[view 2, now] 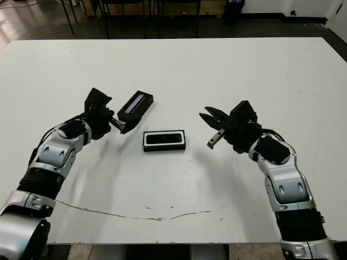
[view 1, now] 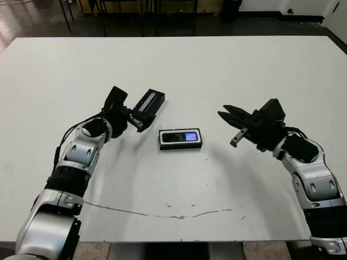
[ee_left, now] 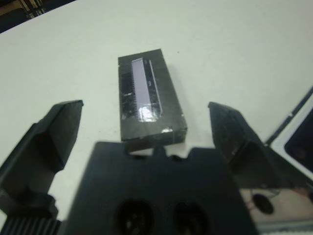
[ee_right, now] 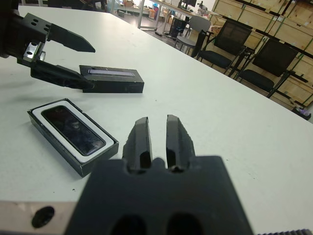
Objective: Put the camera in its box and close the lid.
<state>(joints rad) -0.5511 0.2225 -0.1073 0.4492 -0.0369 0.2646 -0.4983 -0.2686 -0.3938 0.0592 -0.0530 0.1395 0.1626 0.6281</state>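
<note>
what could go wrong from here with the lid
The left end effector is open around one end of the lid, so a grip that far off centre may let it tilt or slip. The camera already lies in the box; a skewed lid could nudge the box or seat crooked.

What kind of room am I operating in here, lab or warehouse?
Probably a workshop or lab with storage: beyond the white table stand black office chairs, stacked wooden crates and more desks.
</note>
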